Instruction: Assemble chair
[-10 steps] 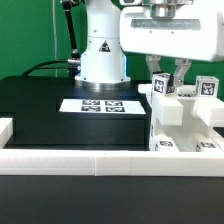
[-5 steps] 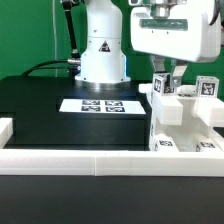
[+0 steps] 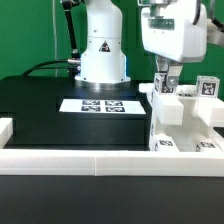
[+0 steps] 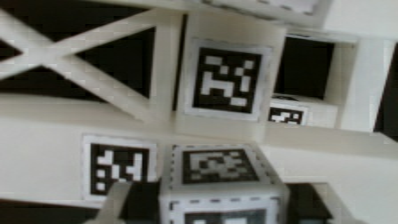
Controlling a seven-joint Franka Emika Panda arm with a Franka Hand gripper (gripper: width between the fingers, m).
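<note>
We see the chair (image 3: 185,118) sitting on the table on the exterior view's right, tight against the long low white rail (image 3: 100,162) that runs across the table; it is a stepped white block stack with several black-and-white tags on its faces; the gripper (image 3: 166,82) hangs straight down over the chair's upper part, fingers astride a tagged upright post (image 3: 162,88) there; jaws partly apart with the post between them, and we cannot tell whether the pads actually bear on it; the wrist view is close-up and blurred, showing a tall tagged post (image 4: 222,78), a crossed brace (image 4: 71,55) beside it and more tagged blocks (image 4: 217,168) near the lens, fingertips not clearly separable there; the marker board (image 3: 100,105) lies flat mid-table, near the robot base (image 3: 100,55) at the far edge, well apart from the chair.
</note>
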